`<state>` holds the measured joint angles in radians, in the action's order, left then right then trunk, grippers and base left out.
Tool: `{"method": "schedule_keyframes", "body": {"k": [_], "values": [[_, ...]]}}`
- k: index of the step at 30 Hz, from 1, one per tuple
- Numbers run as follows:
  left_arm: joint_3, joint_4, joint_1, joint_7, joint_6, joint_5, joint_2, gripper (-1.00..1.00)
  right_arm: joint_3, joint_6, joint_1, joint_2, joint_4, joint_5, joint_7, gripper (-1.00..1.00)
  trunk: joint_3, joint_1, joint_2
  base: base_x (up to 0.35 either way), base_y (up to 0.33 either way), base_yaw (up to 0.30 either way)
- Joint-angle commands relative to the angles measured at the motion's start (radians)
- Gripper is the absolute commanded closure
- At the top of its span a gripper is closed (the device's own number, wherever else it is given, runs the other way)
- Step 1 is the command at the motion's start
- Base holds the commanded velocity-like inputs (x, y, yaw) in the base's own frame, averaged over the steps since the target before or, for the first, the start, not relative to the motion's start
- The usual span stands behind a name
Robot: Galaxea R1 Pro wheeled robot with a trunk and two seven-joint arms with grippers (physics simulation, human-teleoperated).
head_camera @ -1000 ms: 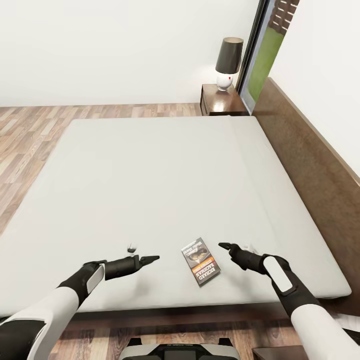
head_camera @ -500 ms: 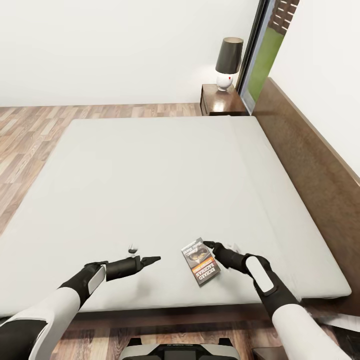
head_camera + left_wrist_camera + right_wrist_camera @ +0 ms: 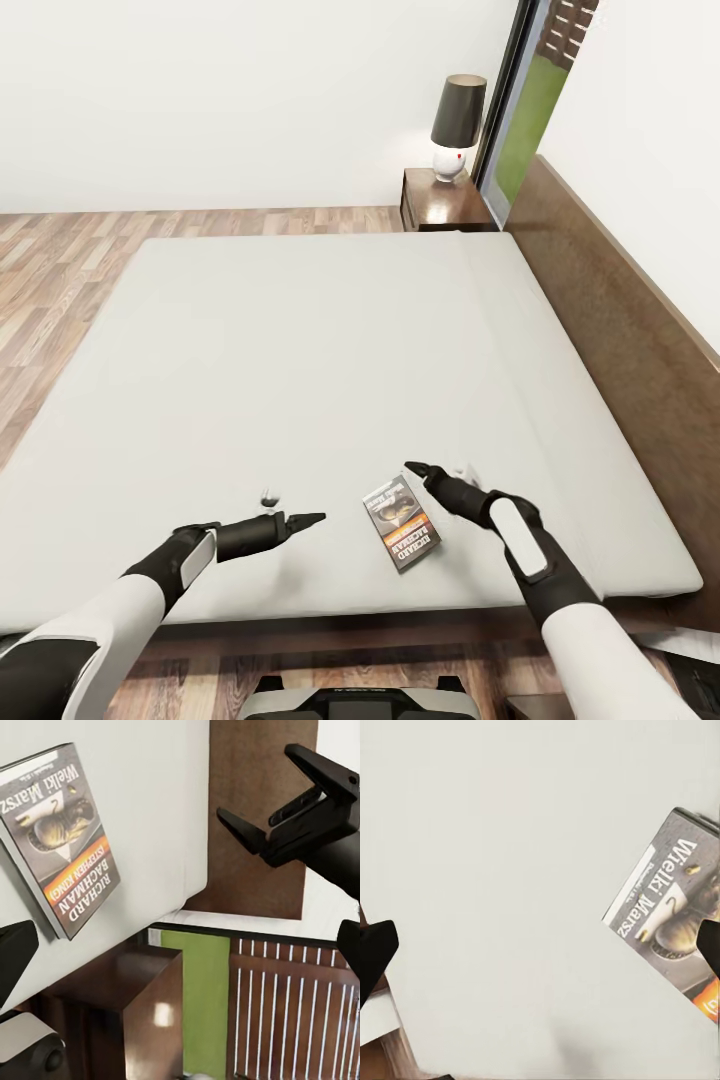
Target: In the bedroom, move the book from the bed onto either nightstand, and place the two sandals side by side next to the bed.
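lamp (image 3: 456, 125): dark shade, white round base, standing by the far wall; green lawn (image 3: 527, 122) and brown slatted fence (image 3: 568, 28) visible outside, upper right

Book (image 3: 401, 522) lies flat near the bed's (image 3: 300, 350) front edge, bare mattress open on all sides of it. Right gripper (image 3: 420, 472) sits just beside the book's far right corner; left gripper (image 3: 305, 519) is apart to its left. Nightstand (image 3: 445, 200) top is partly taken by a lamp (image 3: 456, 125); headboard (image 3: 620, 300) walls the right side.
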<state>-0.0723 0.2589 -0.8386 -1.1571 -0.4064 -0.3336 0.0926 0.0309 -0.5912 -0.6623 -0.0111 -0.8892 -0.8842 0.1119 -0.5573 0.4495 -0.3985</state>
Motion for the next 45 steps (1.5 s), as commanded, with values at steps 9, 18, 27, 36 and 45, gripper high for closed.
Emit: {"method": "schedule_keyframes", "body": {"k": [9,18,27,36,45], "values": [[-0.008,0.0,0.0,-0.001,-0.009,-0.01,0.0,-1.0,0.0,-0.002,0.0,-0.004,-0.06,0.055,0.002,-1.0,-0.001,0.001,-0.002,0.0,0.0,0.0],[-0.007,0.0,0.0,-0.002,-0.011,-0.01,-0.002,-1.0,-0.009,-0.003,0.0,-0.076,-0.071,0.056,0.005,-1.0,-0.001,0.001,-0.002,0.0,0.0,0.0],[-0.008,0.0,0.0,-0.001,-0.011,-0.01,-0.002,-1.0,-0.009,-0.002,0.0,-0.111,-0.07,0.055,0.009,-1.0,-0.004,0.004,-0.009,0.0,0.0,0.0],[-0.008,0.001,0.0,-0.001,-0.011,-0.01,-0.003,-1.0,-0.009,-0.002,0.0,-0.11,-0.07,0.056,0.009,-1.0,-0.033,0.039,-0.072,0.0,0.0,0.0],[-0.009,0.001,0.0,-0.001,-0.011,-0.01,-0.004,-1.0,-0.009,-0.002,0.0,-0.11,-0.065,0.056,0.009,-1.0,-0.055,0.066,-0.121,0.0,0.0,0.0]]}}
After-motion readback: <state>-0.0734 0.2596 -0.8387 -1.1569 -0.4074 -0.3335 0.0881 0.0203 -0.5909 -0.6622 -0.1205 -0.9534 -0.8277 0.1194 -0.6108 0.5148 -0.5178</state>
